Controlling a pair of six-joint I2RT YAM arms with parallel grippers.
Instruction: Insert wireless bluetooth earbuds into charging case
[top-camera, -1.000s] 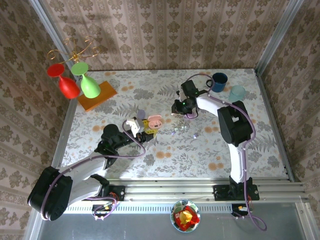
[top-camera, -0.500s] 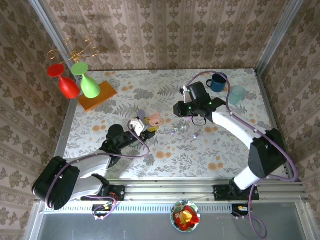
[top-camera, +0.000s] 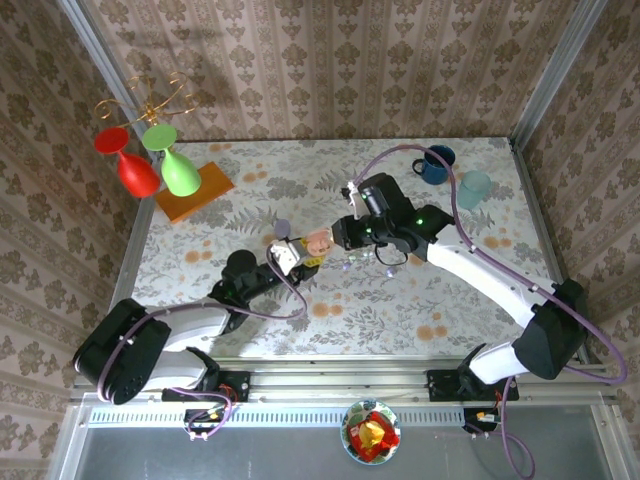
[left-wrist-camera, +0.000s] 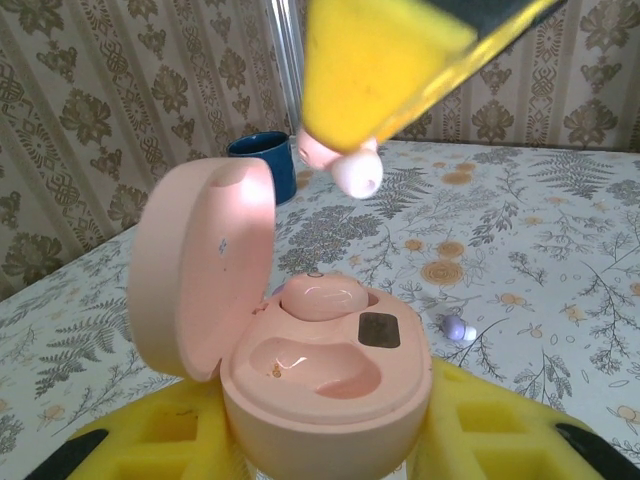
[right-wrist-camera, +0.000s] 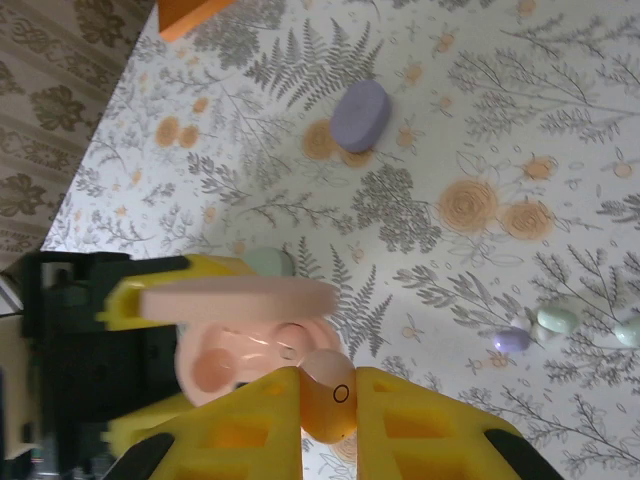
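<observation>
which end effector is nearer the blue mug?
Right. The right end effector, gripping an earbud, sits left of the mug; the left end effector, gripping the case, lies farther left.

A: What is surrounding the tabletop (top-camera: 380, 320)?
B: Walls (top-camera: 320, 60) are rising on three sides, wearing beige damask wallpaper.
A: And the surface?
B: A pale fern-and-flower print is covering it; metal posts (top-camera: 95, 50) are framing the corners.

Lit brightly and evenly from overhead, with soft, faint shadows under the arms on the desk (top-camera: 400, 320). Sharp throughout from above, slightly bowed along the wall edges. Blurs the near yellow jaws in both wrist views; shows pale gloss inside the open pink case (left-wrist-camera: 320, 385), with the wallpaper behind soft.
</observation>
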